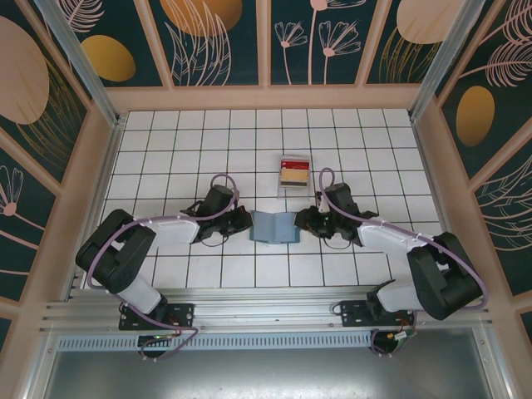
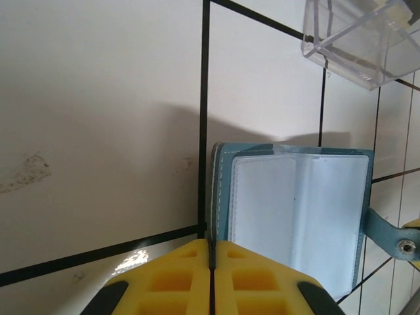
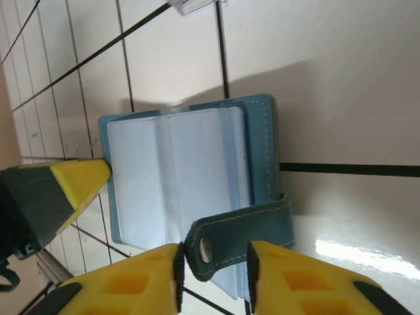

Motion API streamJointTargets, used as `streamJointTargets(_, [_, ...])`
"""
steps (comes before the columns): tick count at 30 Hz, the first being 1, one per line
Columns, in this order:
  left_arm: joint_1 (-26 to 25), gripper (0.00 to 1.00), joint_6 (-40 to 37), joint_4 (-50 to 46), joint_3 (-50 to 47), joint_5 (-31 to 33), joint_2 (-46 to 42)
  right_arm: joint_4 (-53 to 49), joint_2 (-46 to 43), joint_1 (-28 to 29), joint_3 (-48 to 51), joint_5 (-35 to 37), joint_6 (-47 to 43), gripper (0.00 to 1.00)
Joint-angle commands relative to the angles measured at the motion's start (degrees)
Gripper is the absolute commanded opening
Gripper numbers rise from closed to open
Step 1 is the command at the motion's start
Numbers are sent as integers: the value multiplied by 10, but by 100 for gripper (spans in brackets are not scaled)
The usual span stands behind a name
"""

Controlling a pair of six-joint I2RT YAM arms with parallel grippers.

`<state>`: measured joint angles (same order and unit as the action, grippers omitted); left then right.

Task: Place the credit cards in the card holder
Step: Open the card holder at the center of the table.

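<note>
1. The card holder (image 1: 274, 226) lies open on the tiled bench (image 1: 208, 141), just below the centre of the top view, with its pale inner sleeves facing up.
2. The left gripper (image 1: 241, 223) meets its left edge. In the left wrist view the yellow jaws are closed together at the bottom of the frame, apparently pinching the teal cover's edge, though the contact itself is hidden in the seam.
3. The right gripper (image 1: 306, 219) sits at its right edge. In the right wrist view the jaws stand partly apart, and the holder's strap (image 3: 236, 226) lies loose in the gap between them.
4. The credit cards (image 1: 293, 173), red and tan, lie in a clear box (image 1: 293, 188) directly above the holder, near it but not touching.
5. Bare tiles stretch towards the top, left and right of the top view as far as the wooden walls (image 1: 100, 174), but the arms take up both sides of the holder.
6. Between the two grippers, the holder takes up all the room.
7. Below the holder, one row of tiles separates it from the metal rail (image 1: 266, 303).
</note>
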<state>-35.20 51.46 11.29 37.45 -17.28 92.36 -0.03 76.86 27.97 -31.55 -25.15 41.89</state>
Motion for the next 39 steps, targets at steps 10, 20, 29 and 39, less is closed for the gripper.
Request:
streamJointTargets(10, [-1,10,-22,-28,17,13,15,-124,-71,-86,-47,42,-65,46])
streamJointTargets(20, [-1,12,-38,-64,37,27,-9,-154,-103,-97,-111,13,-85,46])
streamJointTargets(29, [-1,15,-37,-70,50,27,-9,-119,-31,51,-171,14,-74,34])
streamJointTargets(39, [0,35,-34,-89,56,61,-44,-48,117,118,-179,15,-64,33])
